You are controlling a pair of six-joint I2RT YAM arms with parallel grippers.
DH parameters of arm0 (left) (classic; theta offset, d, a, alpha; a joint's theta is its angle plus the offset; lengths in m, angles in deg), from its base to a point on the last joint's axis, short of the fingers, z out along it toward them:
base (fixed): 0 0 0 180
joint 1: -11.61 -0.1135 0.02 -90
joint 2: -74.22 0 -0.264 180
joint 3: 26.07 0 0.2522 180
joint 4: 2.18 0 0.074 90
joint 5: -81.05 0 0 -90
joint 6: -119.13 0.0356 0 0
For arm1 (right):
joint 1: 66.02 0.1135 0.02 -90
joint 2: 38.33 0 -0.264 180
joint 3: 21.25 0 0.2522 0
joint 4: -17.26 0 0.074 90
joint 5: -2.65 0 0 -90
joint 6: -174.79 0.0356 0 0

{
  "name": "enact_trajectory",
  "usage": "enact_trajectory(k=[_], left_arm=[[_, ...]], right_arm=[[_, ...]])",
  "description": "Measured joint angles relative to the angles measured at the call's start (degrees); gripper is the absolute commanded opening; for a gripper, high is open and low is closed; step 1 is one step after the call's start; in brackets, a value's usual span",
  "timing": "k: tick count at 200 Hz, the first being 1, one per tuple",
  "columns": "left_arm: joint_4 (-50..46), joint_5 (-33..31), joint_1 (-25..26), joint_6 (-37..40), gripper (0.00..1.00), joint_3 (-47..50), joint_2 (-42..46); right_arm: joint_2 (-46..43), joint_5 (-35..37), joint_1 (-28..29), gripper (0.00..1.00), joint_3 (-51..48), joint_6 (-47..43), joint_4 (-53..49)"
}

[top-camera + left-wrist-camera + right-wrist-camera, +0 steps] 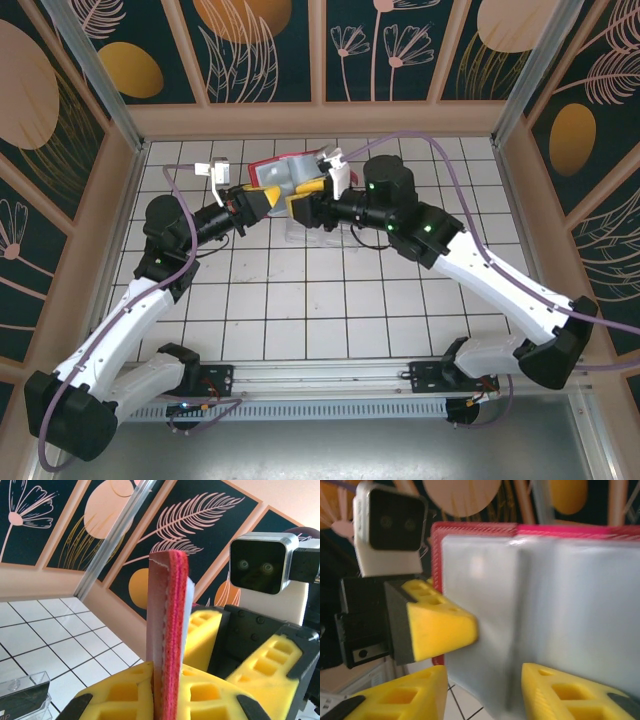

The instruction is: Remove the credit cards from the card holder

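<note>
The card holder (283,172) is held above the white tiled desk (300,310) in the upper centre of the top view. It is a red folding wallet, spread open. Its rim is red fabric with tight stitching. Inside are smooth pale grey pockets with a soft crease down the middle. The left end effector (165,695) is clamped tight on one edge, seen edge-on between yellow pads with moulded hollows. The right end effector (485,695) stands partly open, its yellow fingers either side of the wallet's lower edge, with no firm hold visible.
</note>
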State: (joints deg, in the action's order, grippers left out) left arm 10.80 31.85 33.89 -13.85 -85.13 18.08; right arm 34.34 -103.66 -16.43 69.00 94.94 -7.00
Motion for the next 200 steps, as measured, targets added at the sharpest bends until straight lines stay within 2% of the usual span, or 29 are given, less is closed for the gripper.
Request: enact_trajectory(k=[24, 50, 68, 105, 140, 182, 200], left_arm=[[0.0, 1.0, 0.0, 0.0, 0.02, 0.0, 0.0], [0.0, 2.6, 0.0, 0.0, 0.02, 0.0, 0.1], [0.0, 3.9, 0.0, 0.0, 0.02, -0.1, 0.3], [0.1, 6.4, 0.0, -0.5, 0.02, -0.3, 0.5], [0.3, 8.0, 0.0, -1.3, 0.02, -0.3, 1.2], [0.5, 8.5, 0.0, -1.6, 0.04, -0.6, 1.4], [0.4, 8.5, 0.0, -1.6, 0.1, -0.9, 1.4]], right_arm=[[-4.9, 4.2, -1.9, 0.57, -2.1, -0.6, -0.2], [-7.7, 4.6, -5.4, 0.58, -2.5, -0.4, 0.0], [-8.3, 2.0, -8.2, 0.58, -3.6, 0.2, 0.7], [-7.8, -8.0, -12.2, 0.55, -5.6, 0.7, 1.0], [-7.8, -17.5, -12.8, 0.43, -6.6, 1.2, 2.7], [-7.9, -23.5, -12.8, 0.15, -7.1, 2.4, 5.1], [-7.9, -24.3, -12.8, 0.03, -7.1, 2.8, 5.6]])
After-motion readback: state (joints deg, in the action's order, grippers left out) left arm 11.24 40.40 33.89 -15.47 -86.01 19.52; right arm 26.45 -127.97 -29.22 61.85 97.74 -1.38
